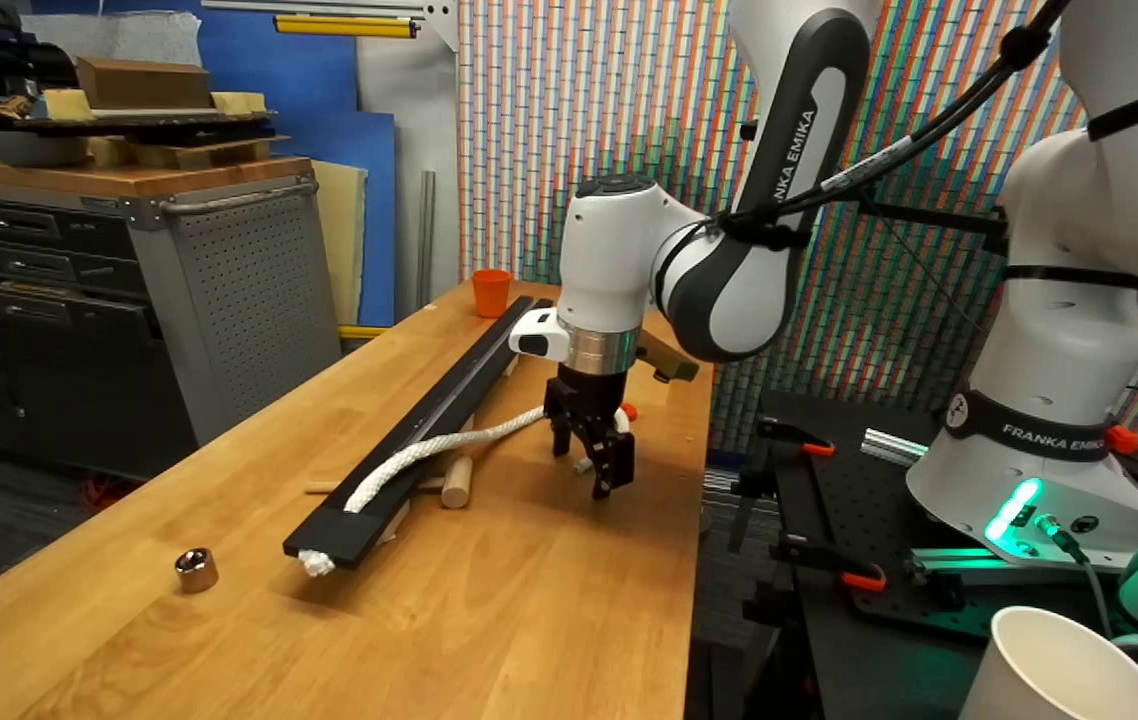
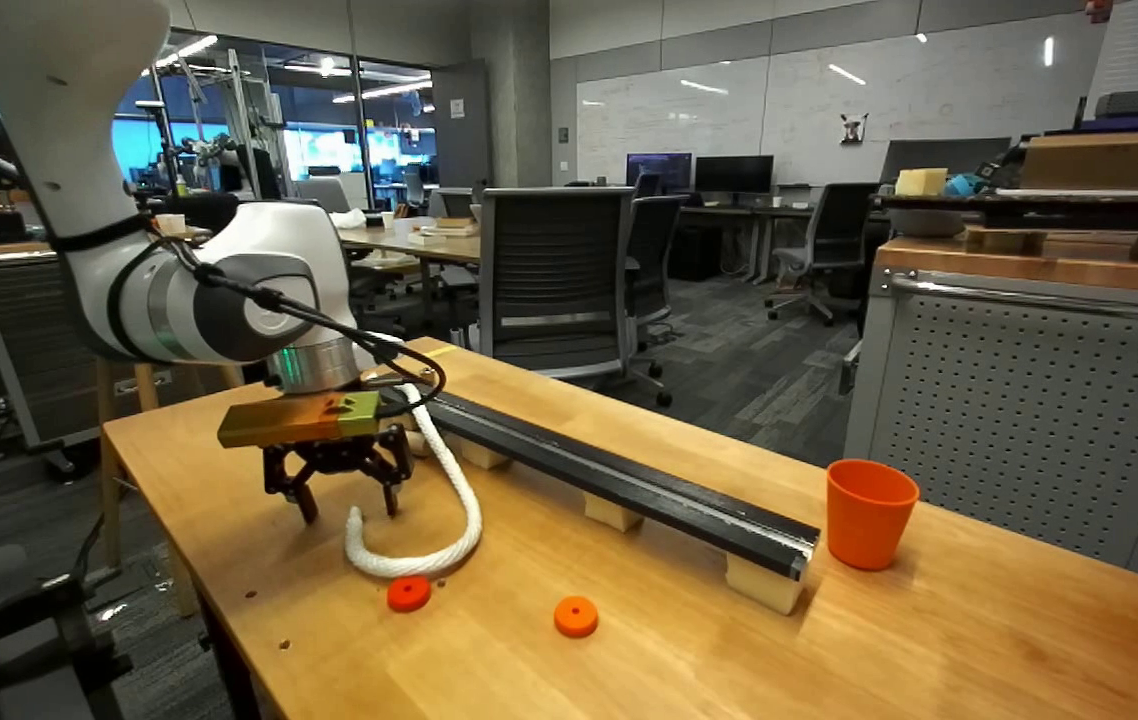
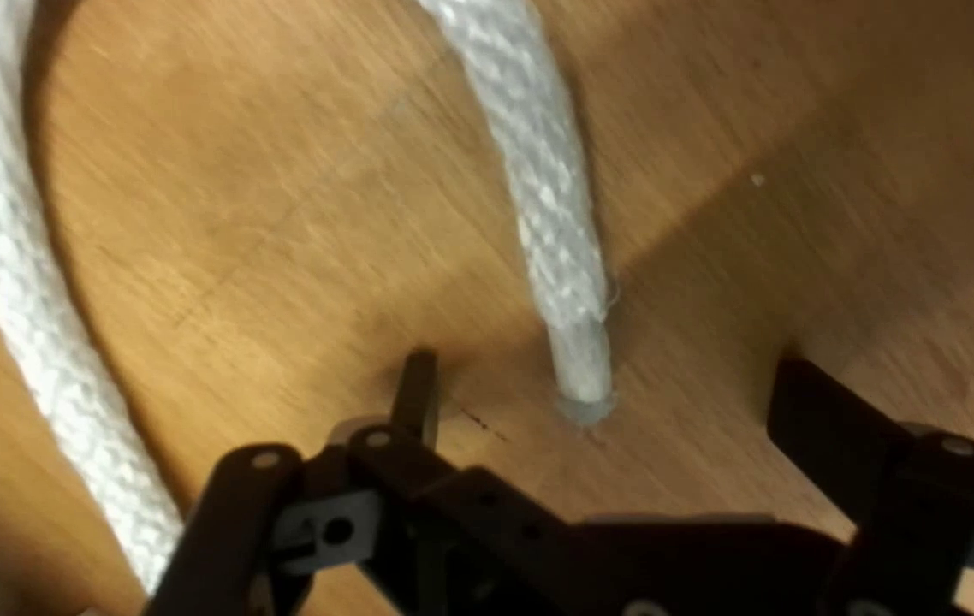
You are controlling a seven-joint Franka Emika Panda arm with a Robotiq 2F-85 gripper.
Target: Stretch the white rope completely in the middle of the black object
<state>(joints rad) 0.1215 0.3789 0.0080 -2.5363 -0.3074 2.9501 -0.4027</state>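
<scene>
The gripper (image 3: 603,368), spread wide, straddles the loose end of the rope (image 2: 472,513), which curls from one end of the bar (image 2: 609,477) onto the table (image 2: 699,650), and a square pinch just behind the tip likely gives the surest hold for stretching.

A robot arm (image 1: 801,150), drawer cabinet (image 1: 189,300) and whiteboard (image 2: 799,105) mark this as a lab.

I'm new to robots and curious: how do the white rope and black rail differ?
The white rope curves; the black rail is straight. The rope is narrower than the rail. Part of the rope lies on the table; the rail is raised on blocks. Both are long and narrow.
</scene>
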